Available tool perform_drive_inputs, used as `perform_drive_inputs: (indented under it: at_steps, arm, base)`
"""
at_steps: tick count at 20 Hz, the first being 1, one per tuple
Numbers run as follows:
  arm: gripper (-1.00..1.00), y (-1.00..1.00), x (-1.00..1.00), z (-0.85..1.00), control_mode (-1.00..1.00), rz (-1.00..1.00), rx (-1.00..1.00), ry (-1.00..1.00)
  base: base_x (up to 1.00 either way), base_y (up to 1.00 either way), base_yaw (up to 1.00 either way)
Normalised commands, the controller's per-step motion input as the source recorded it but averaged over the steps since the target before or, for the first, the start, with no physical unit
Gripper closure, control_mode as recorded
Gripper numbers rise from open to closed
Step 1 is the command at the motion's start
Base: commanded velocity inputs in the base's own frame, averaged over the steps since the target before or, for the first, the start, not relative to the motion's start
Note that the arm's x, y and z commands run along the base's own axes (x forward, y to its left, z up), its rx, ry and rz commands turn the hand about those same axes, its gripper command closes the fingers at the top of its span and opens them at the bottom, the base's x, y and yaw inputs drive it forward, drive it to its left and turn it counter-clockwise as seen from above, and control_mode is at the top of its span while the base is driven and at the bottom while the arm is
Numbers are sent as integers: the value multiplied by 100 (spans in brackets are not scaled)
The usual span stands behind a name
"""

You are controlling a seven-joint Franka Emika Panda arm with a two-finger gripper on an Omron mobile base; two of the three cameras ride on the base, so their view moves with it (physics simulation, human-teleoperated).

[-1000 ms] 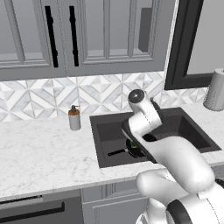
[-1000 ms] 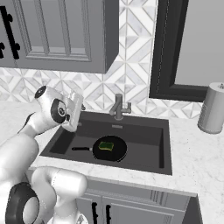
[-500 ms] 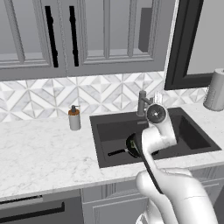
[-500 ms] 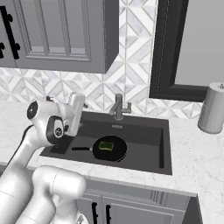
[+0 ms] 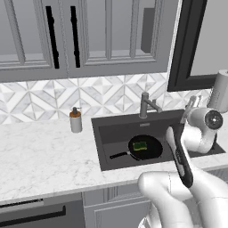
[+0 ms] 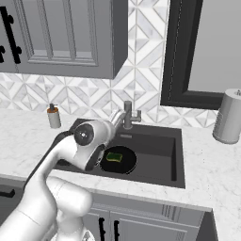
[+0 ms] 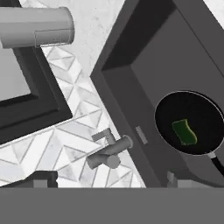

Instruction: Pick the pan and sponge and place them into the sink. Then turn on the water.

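The pan [image 5: 145, 147] lies in the sink [image 5: 111, 131] with the sponge [image 5: 141, 145] in it, below the pincer [image 6: 114, 116], which hangs spread wide and empty beside the faucet [image 6: 128, 114]. No readable writing anywhere.

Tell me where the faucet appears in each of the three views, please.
Left base view: faucet behind the sink, right of centre.
Right base view: at centre, behind the sink.
Hand view: lower centre, lying sideways.
Shared landmark: the pan holding the sponge.
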Motion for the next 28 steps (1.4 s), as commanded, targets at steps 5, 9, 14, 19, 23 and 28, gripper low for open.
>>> perform_drive_inputs:
  at_steps: [5, 9, 14, 19, 23, 28]
  arm:
    - [-100, -79, 0, 8, -100, 11, 45, -6]
    - [-100, -67, 1, 5, -100, 16, 45, -1]
    - [-100, -60, 17, 1, -100, 26, 48, 5]
    - [-100, -36, 45, 0, -100, 23, 35, 13]
    - [-100, 0, 70, -1, -100, 14, 13, 5]
    - [-100, 14, 69, -23, -100, 1, 0, 0]
  base:
    - [0, 0, 0]
    - [0, 0, 0]
    - [0, 0, 0]
    - [0, 0, 0]
    - [0, 0, 0]
    - [0, 0, 0]
